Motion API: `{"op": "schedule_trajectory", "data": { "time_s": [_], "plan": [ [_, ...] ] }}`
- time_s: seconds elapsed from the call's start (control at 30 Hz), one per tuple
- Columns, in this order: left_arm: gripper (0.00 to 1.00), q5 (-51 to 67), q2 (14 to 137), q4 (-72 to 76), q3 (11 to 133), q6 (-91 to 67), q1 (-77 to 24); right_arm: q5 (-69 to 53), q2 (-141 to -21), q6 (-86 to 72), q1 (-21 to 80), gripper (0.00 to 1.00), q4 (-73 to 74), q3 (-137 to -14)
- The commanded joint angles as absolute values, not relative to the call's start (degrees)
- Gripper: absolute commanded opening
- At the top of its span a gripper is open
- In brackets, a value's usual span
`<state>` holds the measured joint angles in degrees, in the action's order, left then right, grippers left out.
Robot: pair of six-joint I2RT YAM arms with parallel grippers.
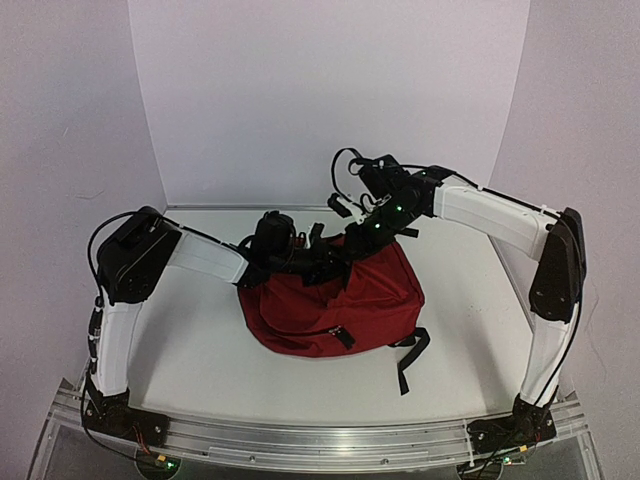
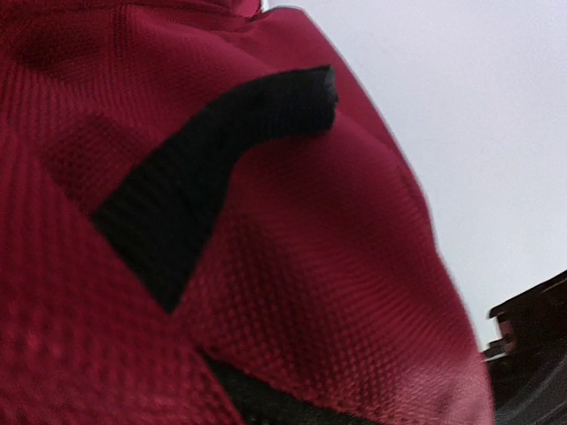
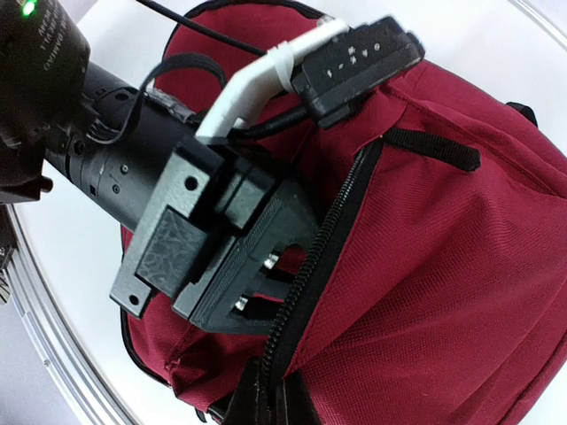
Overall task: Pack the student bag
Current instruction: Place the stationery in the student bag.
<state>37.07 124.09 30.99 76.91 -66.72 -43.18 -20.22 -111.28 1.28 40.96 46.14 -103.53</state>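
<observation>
The student bag, dark red with black zippers, lies in the middle of the table. My left gripper reaches in at the bag's top left edge. In the right wrist view its black jaws sit beside the open zipper with the tips hidden inside the fabric. The left wrist view is filled by red fabric and a black strap loop. My right gripper is at the bag's top, its fingers shut on the zipper edge.
The bag's black straps trail off its front right corner onto the white table. White walls close in the back and sides. An aluminium rail runs along the near edge.
</observation>
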Motion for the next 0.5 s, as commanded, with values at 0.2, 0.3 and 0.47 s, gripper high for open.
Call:
{"op": "schedule_trajectory", "data": {
  "time_s": [0.2, 0.3, 0.47],
  "plan": [
    [0.48, 28.23, 110.47, 11.41, 72.94, -56.64, -44.03, -23.6, -108.85, 1.97, 40.35, 0.0, 44.77, -101.93],
    [0.48, 25.1, 107.85, 5.46, 73.05, -54.38, -44.03, -23.91, -109.38, 2.02, 40.38, 0.0, 44.74, -101.33],
    [0.48, 17.36, 104.76, -6.44, 74.59, -49.91, -43.96, -23.83, -110.79, 2.01, 40.34, 0.0, 44.63, -100.8]
  ]
}}
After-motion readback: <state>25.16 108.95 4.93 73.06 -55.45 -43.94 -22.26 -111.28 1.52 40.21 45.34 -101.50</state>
